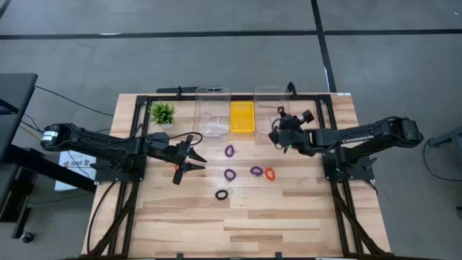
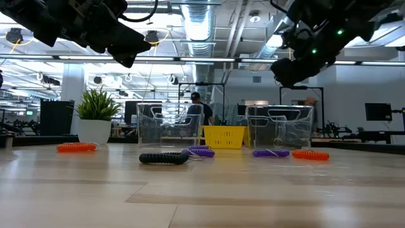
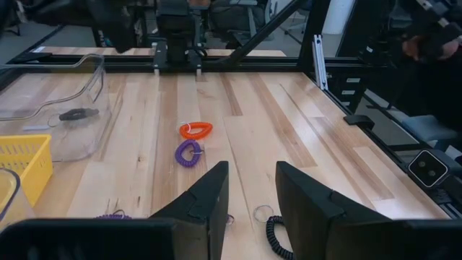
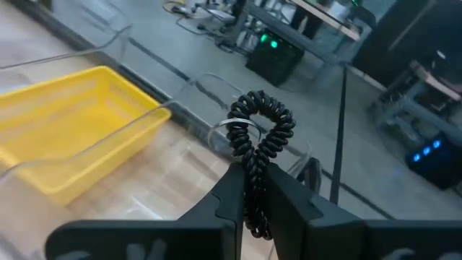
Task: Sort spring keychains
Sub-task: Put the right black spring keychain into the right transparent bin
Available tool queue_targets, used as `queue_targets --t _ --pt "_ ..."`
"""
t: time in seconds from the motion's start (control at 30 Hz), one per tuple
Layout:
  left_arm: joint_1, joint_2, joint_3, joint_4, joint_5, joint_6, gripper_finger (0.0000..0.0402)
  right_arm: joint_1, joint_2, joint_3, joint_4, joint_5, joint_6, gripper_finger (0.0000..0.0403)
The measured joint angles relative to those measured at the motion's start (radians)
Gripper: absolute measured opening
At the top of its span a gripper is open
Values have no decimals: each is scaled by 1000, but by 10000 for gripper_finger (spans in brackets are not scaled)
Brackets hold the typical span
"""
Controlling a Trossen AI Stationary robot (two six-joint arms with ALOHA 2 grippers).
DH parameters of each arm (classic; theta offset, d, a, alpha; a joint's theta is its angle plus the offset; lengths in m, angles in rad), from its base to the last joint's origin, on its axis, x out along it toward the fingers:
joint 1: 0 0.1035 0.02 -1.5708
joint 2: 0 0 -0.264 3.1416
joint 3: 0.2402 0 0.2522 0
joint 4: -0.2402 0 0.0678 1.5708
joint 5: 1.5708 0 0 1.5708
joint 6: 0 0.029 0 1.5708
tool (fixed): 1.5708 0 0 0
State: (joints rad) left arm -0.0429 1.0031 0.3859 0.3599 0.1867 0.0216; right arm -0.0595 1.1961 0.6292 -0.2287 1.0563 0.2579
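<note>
My right gripper (image 1: 277, 132) (image 4: 251, 177) is shut on a black spring keychain (image 4: 260, 123), raised beside the right clear bin (image 1: 271, 108). My left gripper (image 1: 196, 157) (image 3: 249, 206) is open above the table's left half, touching nothing. An orange keychain (image 1: 177, 172) (image 2: 76, 147) lies flat beside it. Also lying flat on the table are three purple keychains (image 1: 229, 151) (image 1: 230, 174) (image 1: 256, 170), an orange one (image 1: 269, 173) (image 3: 195, 130) and a black one (image 1: 221, 194) (image 2: 163, 158). Another dark keychain (image 3: 76, 114) lies inside the right clear bin. My right gripper pinches the black keychain's coil (image 4: 253, 198) between its two fingers. The looped end with its metal ring (image 4: 242, 128) sticks out past the fingertips. The gripper reaches in from the table's right, and the keychain is lifted clear of the table.
Along the far edge stand a clear bin (image 1: 213, 108), a yellow basket (image 1: 242, 117) and the second clear bin. A small green plant (image 1: 162, 113) sits at the far left. A black frame (image 1: 137, 137) borders the table. Bare wood lies toward the near edge.
</note>
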Motion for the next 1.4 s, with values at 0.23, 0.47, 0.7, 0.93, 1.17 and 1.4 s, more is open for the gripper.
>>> queue_targets --t 0.23,0.47,0.7,0.93,1.17,1.4 --pt "0 0 0 0 0 0 113 -101 0 0 46 -116 -31 56" --pt "0 0 0 0 0 0 113 -156 0 0 95 -246 -84 65" --pt "0 0 0 0 0 0 113 -179 2 0 96 -248 -84 76" --pt "0 0 0 0 0 0 113 -179 2 0 96 -249 -85 105" --pt "0 0 0 0 0 0 113 -179 2 0 96 -249 -84 144" --pt "0 0 0 0 0 0 113 -179 2 -1 95 -249 -83 182"
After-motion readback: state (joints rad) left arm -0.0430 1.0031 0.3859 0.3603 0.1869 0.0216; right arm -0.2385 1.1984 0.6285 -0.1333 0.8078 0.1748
